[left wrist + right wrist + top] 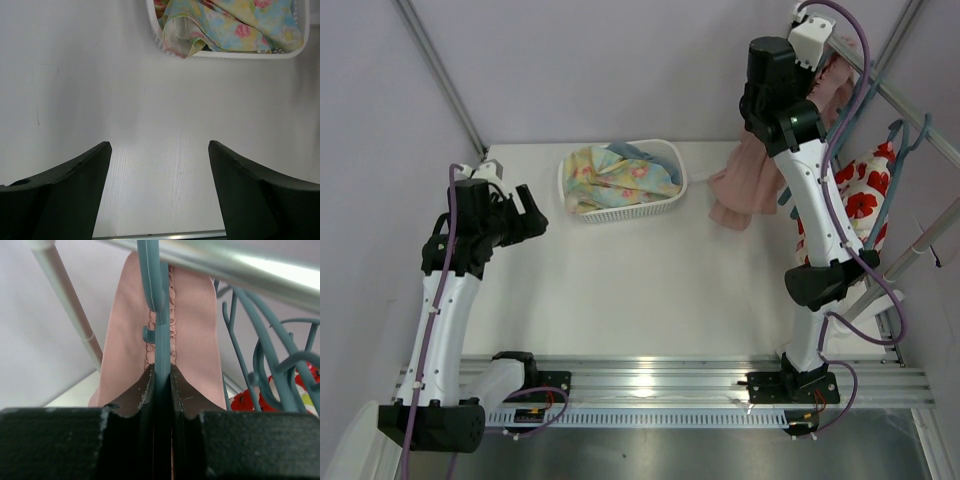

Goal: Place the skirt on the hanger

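The dusty-pink skirt (pixel 745 185) hangs at the back right, its lower edge down by the table. In the right wrist view the skirt (pixel 195 330) drapes on both sides of the teal hanger (pixel 161 340), which runs up to the metal rail (pixel 225 260). My right gripper (pixel 161 369) is shut on the hanger's thin bar, raised high near the rail. My left gripper (pixel 535 215) hovers open over the left of the table, and its fingers (pixel 160 145) hold nothing.
A white basket (pixel 665 200) holding a pastel floral cloth (pixel 615 175) stands at the back middle. A white cloth with red flowers (pixel 865 195) and several spare teal hangers (pixel 900 160) hang on the rail (pixel 910 110) at the right.
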`<state>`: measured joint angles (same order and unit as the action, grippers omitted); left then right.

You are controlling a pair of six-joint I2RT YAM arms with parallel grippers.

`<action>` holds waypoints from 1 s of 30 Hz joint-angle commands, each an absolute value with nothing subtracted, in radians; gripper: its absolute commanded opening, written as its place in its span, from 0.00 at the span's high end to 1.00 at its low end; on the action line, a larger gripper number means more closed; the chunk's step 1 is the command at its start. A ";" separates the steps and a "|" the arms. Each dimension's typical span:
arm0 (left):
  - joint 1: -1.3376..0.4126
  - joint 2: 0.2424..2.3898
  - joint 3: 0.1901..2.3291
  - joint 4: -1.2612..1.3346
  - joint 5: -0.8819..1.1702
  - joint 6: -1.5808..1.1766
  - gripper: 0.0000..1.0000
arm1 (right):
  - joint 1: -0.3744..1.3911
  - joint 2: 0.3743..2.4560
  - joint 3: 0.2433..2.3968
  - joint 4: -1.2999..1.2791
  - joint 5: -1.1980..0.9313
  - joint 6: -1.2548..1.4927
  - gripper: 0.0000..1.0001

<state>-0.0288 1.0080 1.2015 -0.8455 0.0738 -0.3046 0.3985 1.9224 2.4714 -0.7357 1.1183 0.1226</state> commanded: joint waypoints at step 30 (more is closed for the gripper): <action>-0.038 1.035 1.166 -0.764 0.075 -0.281 0.16 | 0.252 1.986 2.536 -0.736 0.873 0.229 1.00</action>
